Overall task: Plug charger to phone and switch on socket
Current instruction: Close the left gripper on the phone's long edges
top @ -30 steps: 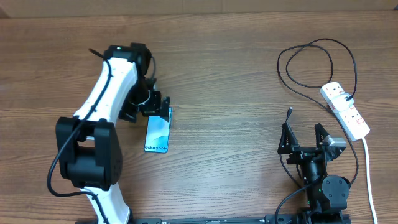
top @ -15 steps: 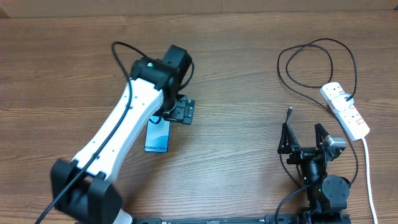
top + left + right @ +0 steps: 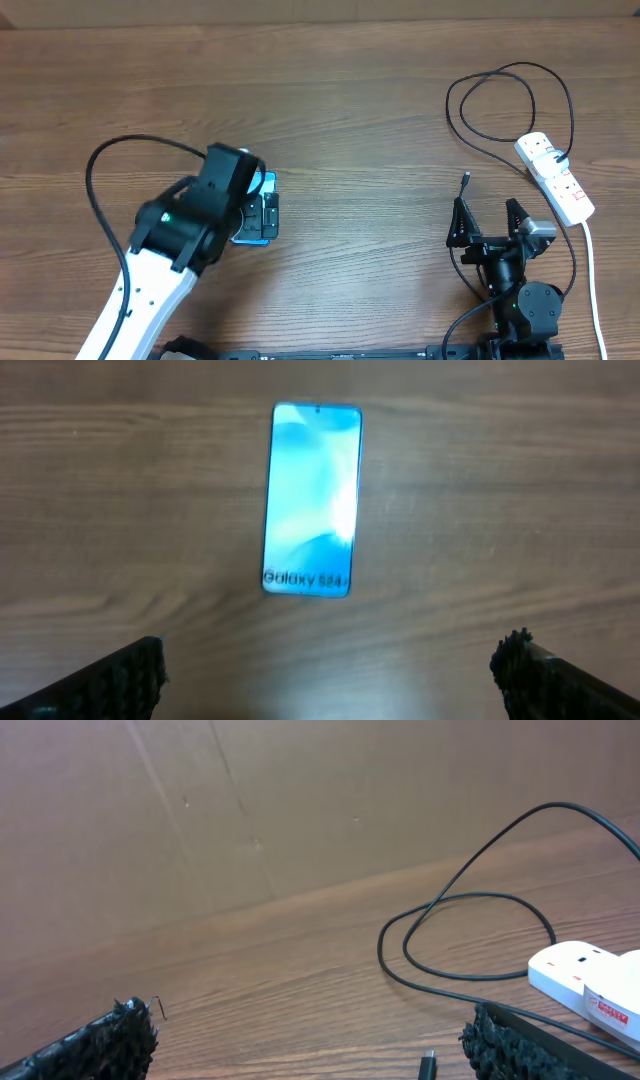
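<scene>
The phone (image 3: 312, 500) lies flat on the wooden table, screen up, with "Galaxy S24" text on it. In the overhead view my left gripper (image 3: 268, 215) hangs above the phone (image 3: 245, 237) and hides most of it. In the left wrist view the left gripper (image 3: 332, 652) is open wide and empty, and its fingers are apart from the phone. The charger cable (image 3: 500, 100) loops at the far right, and its plug tip (image 3: 466, 180) lies loose on the table. The socket (image 3: 555, 178) lies at the right edge. My right gripper (image 3: 488, 222) is open and empty just in front of the plug tip (image 3: 428, 1065).
The socket's thick white cord (image 3: 592, 270) runs toward the front right edge. The right wrist view shows the cable loop (image 3: 470, 920), an end of the socket (image 3: 590, 975) and a brown cardboard wall behind the table.
My left arm has swung from beyond the phone back toward the front, and its gripper now sits over the phone. The right arm, cable and socket have not moved.
</scene>
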Available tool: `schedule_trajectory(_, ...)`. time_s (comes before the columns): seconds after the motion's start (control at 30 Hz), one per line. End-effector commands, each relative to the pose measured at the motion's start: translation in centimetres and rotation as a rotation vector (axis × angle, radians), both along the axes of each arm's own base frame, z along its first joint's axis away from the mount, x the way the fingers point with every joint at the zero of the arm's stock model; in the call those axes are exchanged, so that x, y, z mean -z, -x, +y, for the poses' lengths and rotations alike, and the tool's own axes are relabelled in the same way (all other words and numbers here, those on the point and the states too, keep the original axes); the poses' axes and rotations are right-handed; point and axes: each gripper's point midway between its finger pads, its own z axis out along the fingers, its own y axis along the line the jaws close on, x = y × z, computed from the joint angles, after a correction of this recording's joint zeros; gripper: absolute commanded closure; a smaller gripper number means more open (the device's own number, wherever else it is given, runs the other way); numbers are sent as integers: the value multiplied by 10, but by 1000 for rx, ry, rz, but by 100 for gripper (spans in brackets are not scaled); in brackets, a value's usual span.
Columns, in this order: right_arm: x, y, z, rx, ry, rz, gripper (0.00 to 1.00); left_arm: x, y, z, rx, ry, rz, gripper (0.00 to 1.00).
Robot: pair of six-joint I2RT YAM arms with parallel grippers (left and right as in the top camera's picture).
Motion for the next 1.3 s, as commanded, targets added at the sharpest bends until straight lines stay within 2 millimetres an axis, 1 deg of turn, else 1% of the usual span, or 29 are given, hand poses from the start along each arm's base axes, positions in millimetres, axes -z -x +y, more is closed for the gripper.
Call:
schedule_trajectory(0.0,2,0,-2,13,1,-5,0,12,-6,3,-44,3,0,1)
schedule_trajectory(0.1,2,0,-2,13,1,-5,0,25,-12,3,-68,-9,48,0)
schedule_trajectory(0.17,2,0,-2,13,1,-5,0,41,-17,6,-96,-21,110,0)
schedule_trajectory(0.37,2,0,-2,13,1,-5,0,88,-31,25,-150,-82,286,0)
schedule_trajectory(0.4,2,0,-2,13,1,-5,0,93,-33,25,-145,-87,298,0)
schedule_trajectory(0.47,2,0,-2,13,1,-5,0,102,-37,21,-55,-102,316,0)
schedule_trajectory(0.53,2,0,-2,13,1,-5,0,108,-39,15,28,-112,323,1)
schedule_trajectory(0.7,2,0,-2,13,1,-5,0,109,-45,4,96,-74,301,0)
schedule_trajectory(0.9,2,0,-2,13,1,-5,0,108,-60,-1,113,-64,242,0)
schedule_trajectory(1.0,2,0,-2,13,1,-5,0,111,-68,-3,112,-58,223,0)
schedule_trajectory(1.13,2,0,-2,13,1,-5,0,120,-71,-4,112,-62,236,1)
schedule_trajectory(1.27,2,0,-2,13,1,-5,0,135,-70,-3,111,-73,275,0)
